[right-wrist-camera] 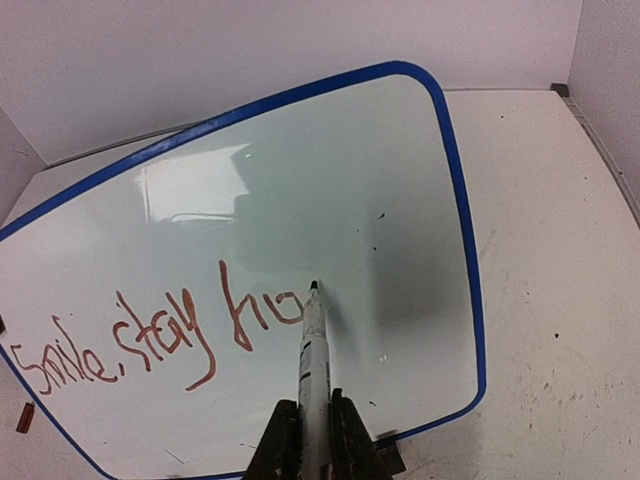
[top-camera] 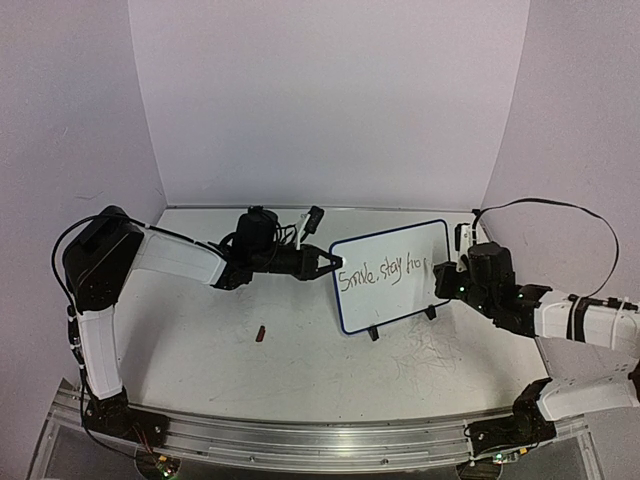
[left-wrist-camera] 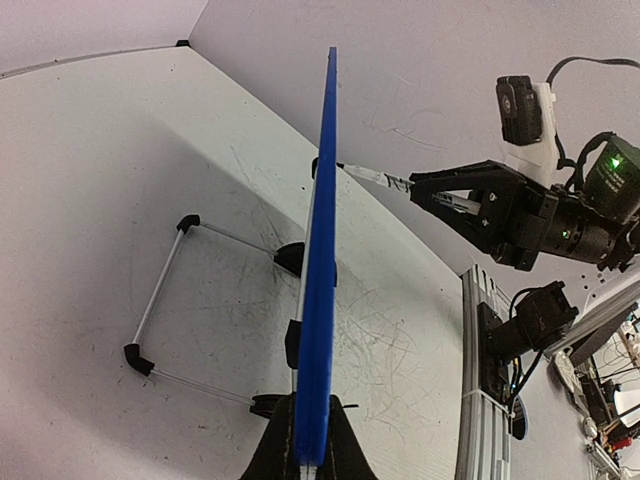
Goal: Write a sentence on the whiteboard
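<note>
High rear overview, two close wrist views, common whiteboard (top-camera: pixel 400 245)

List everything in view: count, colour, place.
whiteboard: one, white with a blue frame, upright at table centre-right.
sentence: one unfinished line, red-brown ink, reads roughly "Smile, stay ho", on the lower left of the board face.
marker: one, pale barrel, tip on the board just after "ho".
wire stand: one, silver with black corners, behind the board.
small piece: one, dark red, lying on the table left of the board; what it is cannot be told.
table: one, white, scuffed.
left gripper: black, clamped on the board's left edge.
right gripper: black, closed on the marker.
</note>
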Available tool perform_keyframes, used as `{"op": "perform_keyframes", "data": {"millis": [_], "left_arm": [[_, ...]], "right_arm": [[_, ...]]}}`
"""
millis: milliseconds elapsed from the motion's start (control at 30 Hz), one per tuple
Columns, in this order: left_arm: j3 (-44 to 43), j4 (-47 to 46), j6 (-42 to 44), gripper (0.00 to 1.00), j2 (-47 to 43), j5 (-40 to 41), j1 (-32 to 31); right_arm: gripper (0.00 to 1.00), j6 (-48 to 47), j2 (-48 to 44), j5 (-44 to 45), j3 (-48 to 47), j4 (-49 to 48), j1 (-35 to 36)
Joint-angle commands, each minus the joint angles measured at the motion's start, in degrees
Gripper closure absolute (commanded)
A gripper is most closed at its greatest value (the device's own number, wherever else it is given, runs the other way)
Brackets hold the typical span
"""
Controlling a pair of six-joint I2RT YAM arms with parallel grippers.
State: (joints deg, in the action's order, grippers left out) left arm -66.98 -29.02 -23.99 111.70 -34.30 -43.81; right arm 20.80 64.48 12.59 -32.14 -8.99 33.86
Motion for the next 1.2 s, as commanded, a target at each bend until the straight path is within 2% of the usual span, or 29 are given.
{"op": "perform_keyframes", "data": {"millis": [0, 467, 1167], "left_arm": [[1.2, 1.9, 0.2, 1.0, -2.8, 0.1, 0.3], [0.7, 1.8, 0.2, 1.0, -2.1, -0.2, 0.3], [0.3, 1.5, -0.1, 1.0, -1.6, -0.5, 0.3]], "right_arm": [[1.0, -1.4, 0.8, 0.2, -1.7, -2.2, -0.5], [1.0, -1.6, 2.9, -1.2, -2.3, -3.2, -0.5], [1.0, 5.0, 4.2, -5.1, 0.6, 5.5, -0.4]]}}
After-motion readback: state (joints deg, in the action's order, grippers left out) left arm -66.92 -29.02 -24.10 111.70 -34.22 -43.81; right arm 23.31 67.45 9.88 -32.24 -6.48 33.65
